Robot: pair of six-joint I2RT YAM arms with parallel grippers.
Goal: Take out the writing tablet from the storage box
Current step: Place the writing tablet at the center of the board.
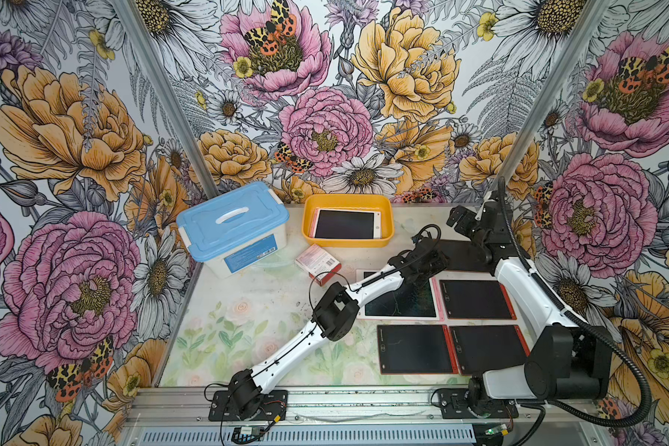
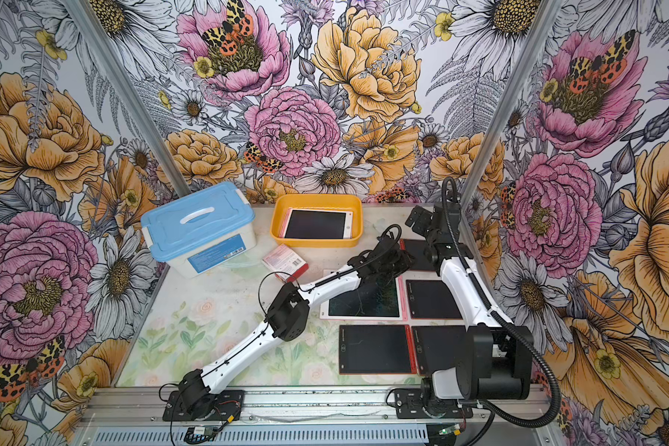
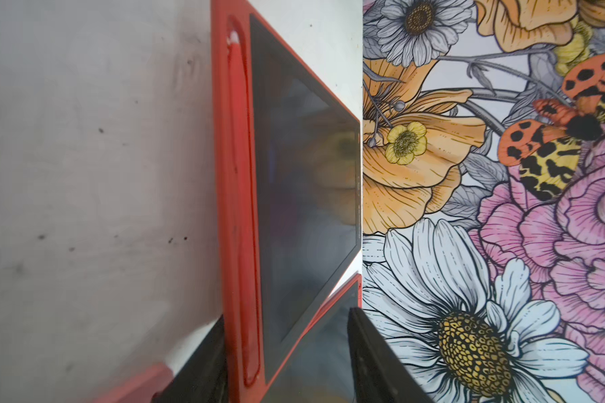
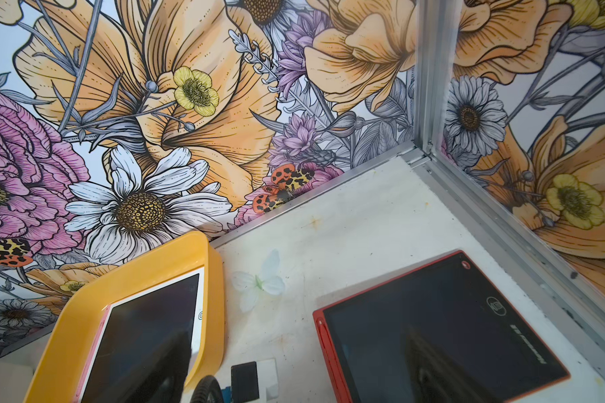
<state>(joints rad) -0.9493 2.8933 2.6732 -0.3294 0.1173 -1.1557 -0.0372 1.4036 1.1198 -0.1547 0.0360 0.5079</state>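
Observation:
The storage box is a shallow yellow bin at the back of the table, also seen in the right wrist view. A white-framed writing tablet with a dark screen lies flat in it. My left gripper is low over a red-framed tablet lying on the table near the right wall. Its jaws stand apart; one finger is beside the red frame's edge, the other well clear. My right gripper hangs open above the back right corner with nothing between its fingers.
Several more tablets lie flat on the right half of the table, among them a white one and red ones. A blue-lidded box stands back left. A small red-and-white carton lies in front of the bin.

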